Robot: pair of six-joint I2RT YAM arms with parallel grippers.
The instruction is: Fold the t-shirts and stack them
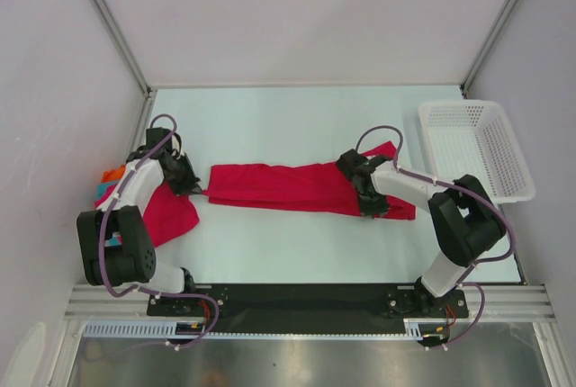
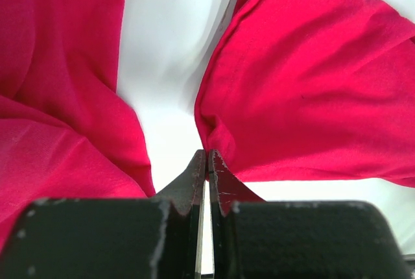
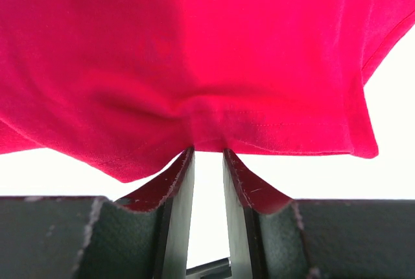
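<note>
A crimson t-shirt (image 1: 279, 187), folded into a long band, lies stretched across the table between my two grippers. My left gripper (image 1: 192, 184) is shut on its left corner; in the left wrist view the cloth (image 2: 311, 84) tapers to a point at the closed jaws of the left gripper (image 2: 207, 154). My right gripper (image 1: 369, 198) is near the right end. In the right wrist view the hem of the shirt (image 3: 194, 52) puckers between the tips of the right gripper (image 3: 207, 152), whose jaws stand slightly apart. A second red t-shirt (image 1: 171, 211) (image 2: 58, 97) lies crumpled under my left arm.
Small orange (image 1: 112, 174) and teal (image 1: 106, 191) garments sit at the far left table edge. A white mesh basket (image 1: 477, 148) stands at the back right. Grey walls enclose the table on three sides.
</note>
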